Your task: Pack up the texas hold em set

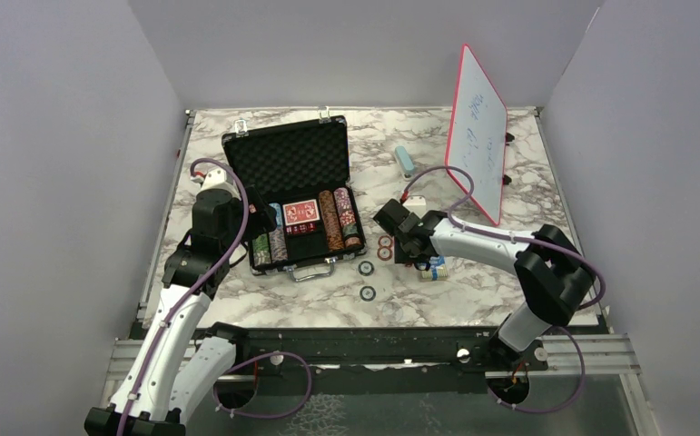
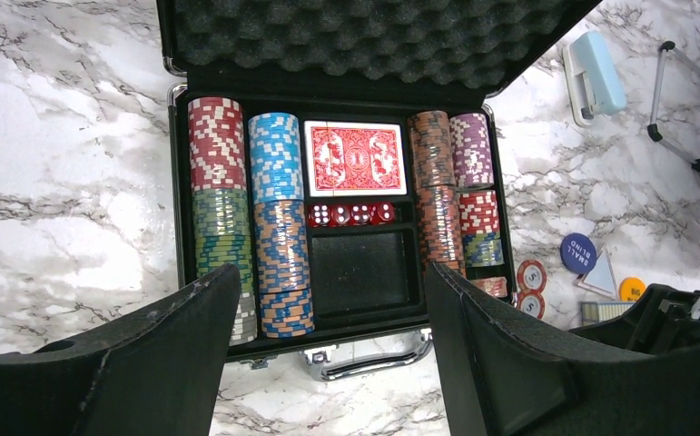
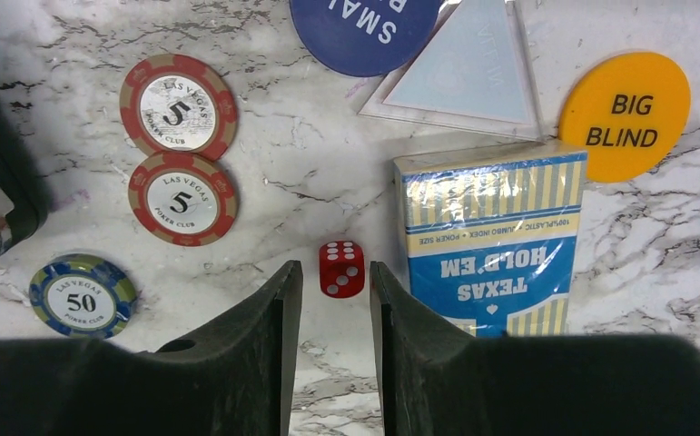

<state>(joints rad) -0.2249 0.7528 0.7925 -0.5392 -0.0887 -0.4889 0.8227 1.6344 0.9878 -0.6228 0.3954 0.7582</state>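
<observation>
Briefcase of the poker set lies open on the marble table, left of centre, with its foam-lined lid raised at the far side and its handle at the near edge. Striped chip stacks fill two rows on the left and two on the right. Between them a red deck lies in the far middle compartment, with a row of red dice just near of it. Left hand hovers at the left edge of the case, fingers wide apart, holding nothing.

On the table right of the case lie two touching red 5 chips, a 50 chip nearer, a blue deck, a yellow BIG BLIND button, a blue SMALL BLIND button and a clear triangular piece. Right hand hangs over a single red die just left of the blue deck. Its fingers stand narrowly apart, one on each side of the die, not clamped on it.

At far right a red-framed whiteboard stands on edge, with a pale blue block to its left.
</observation>
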